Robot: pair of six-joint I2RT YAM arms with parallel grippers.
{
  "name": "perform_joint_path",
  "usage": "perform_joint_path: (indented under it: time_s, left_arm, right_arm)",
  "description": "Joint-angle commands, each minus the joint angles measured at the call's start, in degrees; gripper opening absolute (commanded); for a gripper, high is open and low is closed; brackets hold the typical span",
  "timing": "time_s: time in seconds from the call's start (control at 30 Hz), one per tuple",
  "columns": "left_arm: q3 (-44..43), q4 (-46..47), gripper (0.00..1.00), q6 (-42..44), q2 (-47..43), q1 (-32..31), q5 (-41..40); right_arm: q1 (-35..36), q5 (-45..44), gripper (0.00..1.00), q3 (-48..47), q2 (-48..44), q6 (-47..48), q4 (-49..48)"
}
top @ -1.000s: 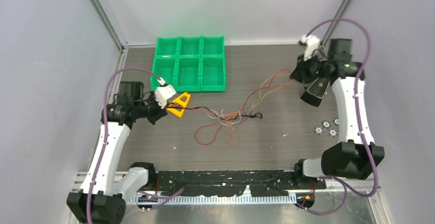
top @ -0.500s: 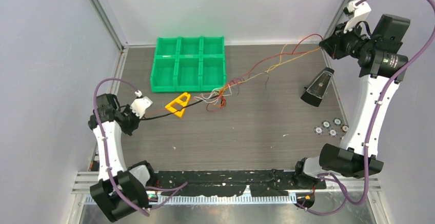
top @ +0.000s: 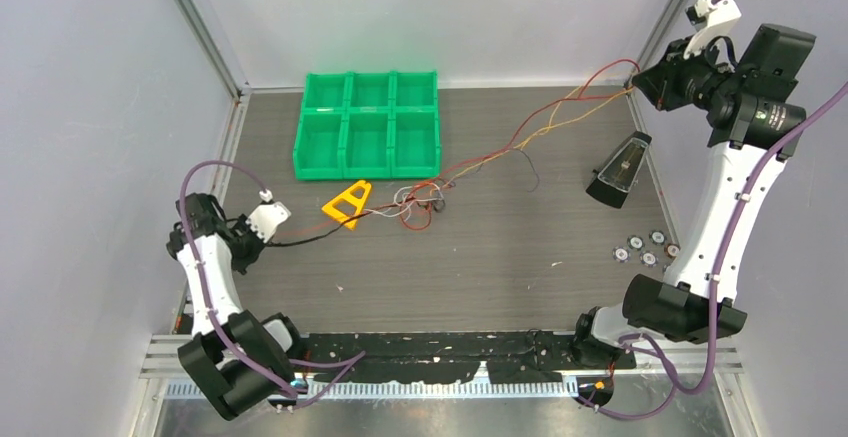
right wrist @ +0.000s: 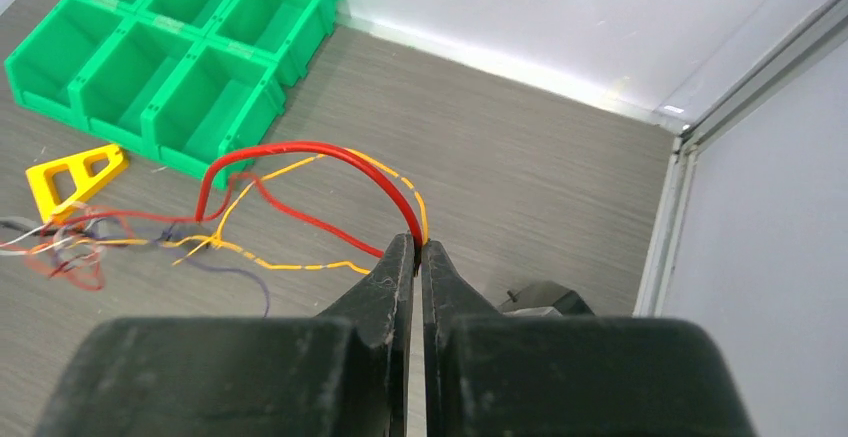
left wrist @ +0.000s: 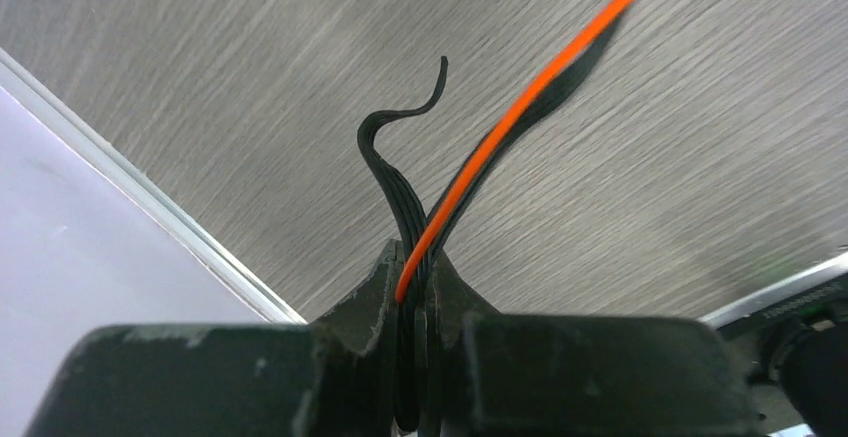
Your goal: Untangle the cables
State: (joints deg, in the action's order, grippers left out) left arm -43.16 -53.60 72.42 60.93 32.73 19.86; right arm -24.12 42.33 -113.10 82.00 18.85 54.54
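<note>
The cables (top: 425,202) form a small knot of red, orange, white and purple wires near the table's middle. From it, red and yellow strands (top: 545,117) stretch up to my right gripper (top: 640,79), raised at the far right and shut on their ends (right wrist: 418,242). A black and an orange wire (top: 310,237) run left to my left gripper (top: 262,240), low at the left edge. It is shut on the flat black bundle and orange wire (left wrist: 420,267). A black tail (left wrist: 385,127) curls past the jaws.
A green six-compartment bin (top: 368,124) stands at the back. A yellow triangular piece (top: 347,203) lies beside the knot. A black wedge-shaped object (top: 620,169) and several small round pieces (top: 640,249) sit at the right.
Both arms pulled apart: the left gripper drew to the front and left, the right rose to the far right corner. The cable clump was dragged toward the bin and its strands drawn straighter.
</note>
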Motion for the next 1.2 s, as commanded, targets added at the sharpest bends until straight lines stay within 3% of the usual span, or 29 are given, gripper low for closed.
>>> perform_joint_path:
  time_s: [0.0,0.1,0.27,0.33,0.43,0.6,0.63,0.67,0.7,0.73,0.77,0.83,0.93,1.17]
  left_arm:
    - [-6.9,-8.0,0.0,-5.1,-4.6,-4.6,9.5]
    - [-10.6,-10.6,0.0,-13.9,-9.6,-15.3,14.4]
    - [-14.5,-3.5,0.0,-32.5,-13.5,-36.7,14.6]
    - [-15.3,-1.1,0.0,-36.3,-12.8,-41.8,14.4]
    - [-15.1,-1.0,0.0,-35.7,-9.9,-44.2,13.9]
    - [-7.8,-7.2,0.0,-19.8,-6.7,-44.8,8.0]
    - [-6.5,-8.0,0.01,-17.8,-6.7,-45.4,6.7]
    - [-5.8,-8.5,0.16,-17.1,-6.7,-46.0,5.9]
    - [-5.9,-8.9,0.37,-17.0,-6.6,-46.3,5.9]
    - [-6.9,-9.2,0.56,-17.5,-6.4,-46.3,6.8]
    - [-8.2,-9.3,0.7,-18.9,-5.8,-46.4,7.9]
    - [-12.1,-7.5,0.85,-23.5,-3.9,-46.4,10.8]
    - [-17.8,-2.8,0.91,-33.1,1.2,-47.1,14.2]
    - [-26.0,12.4,0.78,-45.2,18.1,-57.0,13.3]
  right_arm:
    - [2.1,3.6,0.05,4.5,-1.8,-0.4,-1.5]
    - [6.3,5.3,0.06,8.3,-3.8,0.1,-0.5]
    - [16.9,8.2,0.05,14.0,-6.5,-1.7,-1.6]
    - [19.0,10.0,0.06,15.2,-7.1,-3.0,-2.3]
    - [19.7,8.6,0.05,17.3,-7.2,-2.3,-2.7]
    - [20.2,-7.1,0.05,26.9,-5.6,12.9,3.0]
    - [20.2,-8.3,0.14,28.6,-5.3,17.2,3.9]
    - [20.3,-10.6,0.25,31.0,-4.6,20.1,5.5]
    - [20.3,-11.2,0.5,31.9,-4.2,21.1,6.4]
    - [20.3,-11.8,0.64,33.0,-3.6,22.6,7.9]
    - [20.4,-11.8,0.82,33.3,-3.4,22.8,8.3]
    - [20.4,-9.7,0.94,33.2,-3.2,22.5,8.7]
    - [21.8,-7.7,0.98,31.0,-2.4,18.6,7.0]
    - [29.5,-1.3,0.91,32.1,5.0,5.4,-1.2]
